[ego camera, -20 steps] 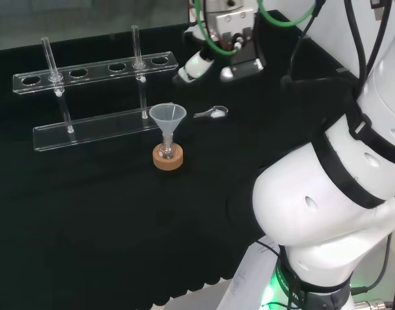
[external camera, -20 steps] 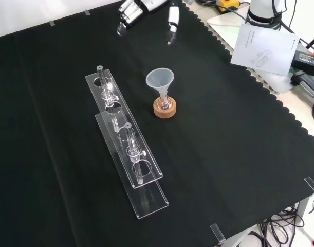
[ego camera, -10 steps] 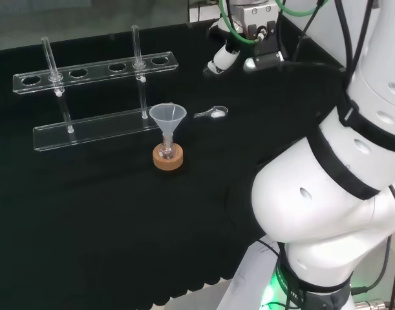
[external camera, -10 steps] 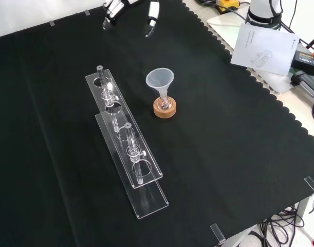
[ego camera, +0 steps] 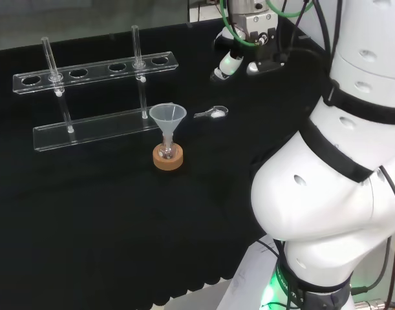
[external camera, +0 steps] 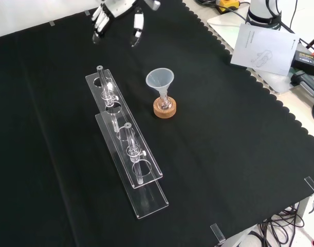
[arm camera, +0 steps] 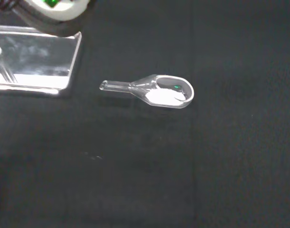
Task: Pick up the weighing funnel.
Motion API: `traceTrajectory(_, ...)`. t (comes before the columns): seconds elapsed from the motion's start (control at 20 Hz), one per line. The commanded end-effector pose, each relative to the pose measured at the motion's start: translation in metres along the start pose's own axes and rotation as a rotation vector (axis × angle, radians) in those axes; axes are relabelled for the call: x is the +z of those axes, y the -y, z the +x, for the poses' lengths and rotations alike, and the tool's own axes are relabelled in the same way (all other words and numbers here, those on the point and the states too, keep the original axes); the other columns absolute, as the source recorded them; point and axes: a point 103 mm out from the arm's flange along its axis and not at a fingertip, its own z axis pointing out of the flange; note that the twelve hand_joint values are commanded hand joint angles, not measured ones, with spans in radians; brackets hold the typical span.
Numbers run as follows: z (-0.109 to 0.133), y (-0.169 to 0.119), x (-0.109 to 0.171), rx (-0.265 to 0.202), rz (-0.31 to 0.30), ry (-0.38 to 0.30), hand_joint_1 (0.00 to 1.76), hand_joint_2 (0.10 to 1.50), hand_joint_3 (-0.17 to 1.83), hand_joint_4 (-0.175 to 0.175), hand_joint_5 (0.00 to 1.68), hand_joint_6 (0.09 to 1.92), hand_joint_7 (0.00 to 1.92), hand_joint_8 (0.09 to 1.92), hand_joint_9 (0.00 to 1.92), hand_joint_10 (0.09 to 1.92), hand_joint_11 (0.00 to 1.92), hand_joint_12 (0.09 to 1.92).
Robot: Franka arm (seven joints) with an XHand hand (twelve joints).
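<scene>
The weighing funnel (ego camera: 213, 113) lies on the black cloth just right of the big funnel in the head view, a small clear scoop with a short stem. Up close in the wrist view, the weighing funnel (arm camera: 156, 91) holds a little white powder in its bowl. My hand (ego camera: 228, 63) hangs above the cloth, beyond the weighing funnel and a little to its right in the head view, apart from it. In the front view the hand (external camera: 118, 7) comes in at the top with its fingers (external camera: 99, 21) bent and spread, holding nothing.
The big funnel (ego camera: 168, 117) stands in a small flask on a cork ring (ego camera: 167, 159). A clear test-tube rack (ego camera: 97, 71) with two support rods stands left of it in the head view; the rack's end (arm camera: 35, 59) lies near the weighing funnel. Papers (external camera: 264, 49) lie off the cloth.
The hand has moved right and slightly farther off in the head view, leftward in the front view. Its fingers stay open. The weighing funnel has not moved.
</scene>
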Motion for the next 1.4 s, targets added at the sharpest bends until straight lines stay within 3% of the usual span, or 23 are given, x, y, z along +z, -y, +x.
traceTrajectory(0.05,-0.013,-0.048,0.029,-0.027,0.039,0.009,0.83,0.68,0.37,-0.036,0.63,0.11,0.34,0.68,0.6,0.59,0.34,1.36)
traceTrajectory(0.3,-0.011,-0.066,0.05,-0.019,0.08,0.041,0.83,0.67,0.4,-0.03,0.65,0.15,0.35,0.67,0.61,0.57,0.35,1.35)
traceTrajectory(0.75,-0.01,-0.08,0.081,-0.012,0.127,0.077,0.83,0.62,0.51,-0.025,0.54,0.52,0.39,0.67,0.67,0.54,0.37,1.35)
traceTrajectory(1.4,-0.013,-0.092,0.109,-0.025,0.182,0.124,0.86,0.61,0.52,-0.014,0.57,0.63,0.41,0.67,0.7,0.53,0.39,1.33)
